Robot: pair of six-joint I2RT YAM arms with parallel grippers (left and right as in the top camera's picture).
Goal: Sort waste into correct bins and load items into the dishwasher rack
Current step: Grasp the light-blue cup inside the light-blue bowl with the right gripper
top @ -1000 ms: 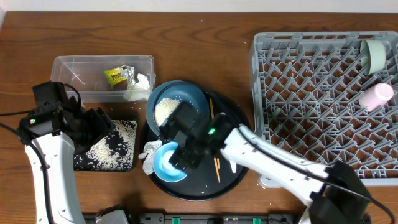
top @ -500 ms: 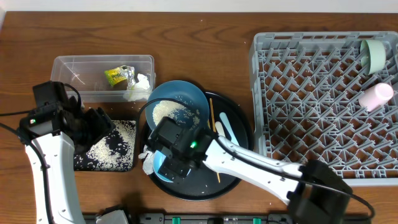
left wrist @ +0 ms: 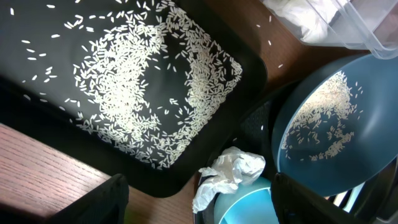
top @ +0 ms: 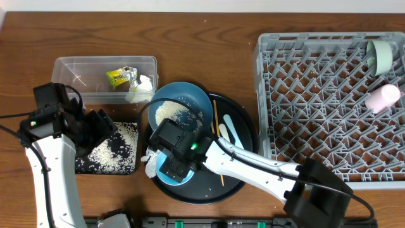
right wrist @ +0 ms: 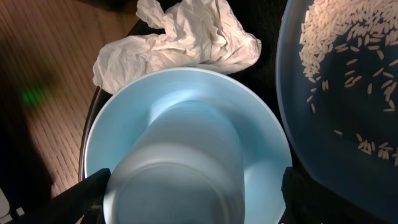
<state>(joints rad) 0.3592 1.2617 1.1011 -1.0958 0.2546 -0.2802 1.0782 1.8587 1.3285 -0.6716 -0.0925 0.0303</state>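
My right gripper (right wrist: 193, 202) is open low over the light-blue bowl (right wrist: 264, 146), its fingers either side of a small white cup (right wrist: 180, 165) standing in the bowl. In the overhead view the right gripper (top: 174, 163) covers most of this bowl (top: 161, 175) on the round black tray. A crumpled tissue (right wrist: 186, 37) lies against the bowl's rim. The large blue dish (top: 190, 101) holds rice grains (top: 169, 113). My left gripper (left wrist: 205, 202) is open and empty beside the shallow black tray (left wrist: 37, 93) strewn with rice (left wrist: 137, 81).
The clear tub (top: 76, 69) holds the yellow-green wrapper (top: 119, 77) and a tissue (top: 142, 87). Chopsticks (top: 215, 117) and a white flat utensil (top: 226, 130) lie on the round black tray (top: 243, 117). The grey rack (top: 316, 107) holds a pale-green bowl (top: 381, 54) and a pinkish cup (top: 383, 98).
My right gripper has moved slightly left and toward the table's front, and lower over the light-blue bowl. The left arm has not moved.
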